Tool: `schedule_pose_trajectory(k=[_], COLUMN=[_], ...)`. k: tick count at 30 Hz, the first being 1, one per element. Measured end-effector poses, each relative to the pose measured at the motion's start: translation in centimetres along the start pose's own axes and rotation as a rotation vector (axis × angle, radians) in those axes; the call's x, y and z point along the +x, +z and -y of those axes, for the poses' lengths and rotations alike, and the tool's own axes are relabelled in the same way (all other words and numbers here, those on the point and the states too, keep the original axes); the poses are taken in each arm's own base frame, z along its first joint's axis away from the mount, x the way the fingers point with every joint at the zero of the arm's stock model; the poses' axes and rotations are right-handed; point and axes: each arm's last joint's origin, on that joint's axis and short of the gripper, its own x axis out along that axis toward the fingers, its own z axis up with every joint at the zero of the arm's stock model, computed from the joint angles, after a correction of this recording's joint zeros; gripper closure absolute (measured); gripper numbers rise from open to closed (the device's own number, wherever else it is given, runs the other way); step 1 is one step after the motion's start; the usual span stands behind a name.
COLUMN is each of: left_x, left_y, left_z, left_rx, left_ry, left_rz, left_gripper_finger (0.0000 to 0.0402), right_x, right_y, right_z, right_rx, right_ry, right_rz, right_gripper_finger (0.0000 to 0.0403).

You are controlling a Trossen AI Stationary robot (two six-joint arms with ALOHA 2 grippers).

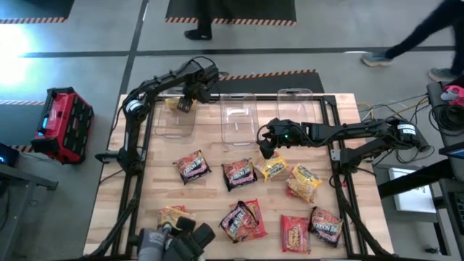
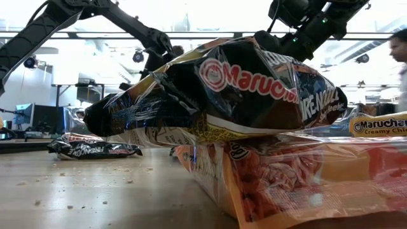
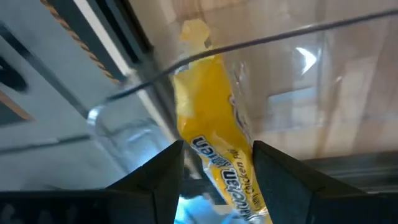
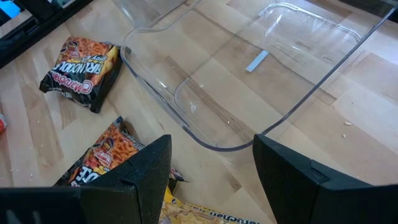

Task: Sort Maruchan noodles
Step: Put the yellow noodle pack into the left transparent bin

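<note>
Around your light wooden table [image 1: 210, 210] you see a grey floor [image 1: 94, 29] with black-and-yellow hazard stripes [image 1: 279, 73] (bright glare on its left part). A red case [image 1: 64, 119] stands beside the table, and a person [image 1: 420, 36] walks past behind.

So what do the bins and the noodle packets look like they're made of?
Bins: clear, rigid-looking plastic, glossy; the wood shows through and the rims catch highlights. Packets: thin printed plastic film, shiny and crinkled, probably soft. Table: pale wood planks with a matte finish, grain and seams visible.
</note>
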Motion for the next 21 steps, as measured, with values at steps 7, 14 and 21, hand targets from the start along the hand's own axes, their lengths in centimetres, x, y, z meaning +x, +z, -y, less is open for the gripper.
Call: schedule_pose_trajectory(k=[7, 14, 21], left_x=[-1.0, -0.7, -0.7], left_y=[-0.8, -1.7, -2.0], left_z=[-1.6, -2.6, -2.9], left_rx=[0.102, 0.145, 0.075], left_ry=[0.093, 0.134, 0.158], left_rz=[0.041, 0.050, 0.011], left_gripper_finger=[0.0228, 0.0228, 0.0228], right_x=[0.0, 0.0, 0.0], right_y=[0.0, 0.0, 0.0], right_z=[0.0, 0.0, 0.0], right_rx=[0.000, 0.000, 0.000], right_ry=[0.000, 0.000, 0.000], right_rz=[0.000, 0.000, 0.000], right_gripper_finger=[0.0188, 0.0188, 0.0188])
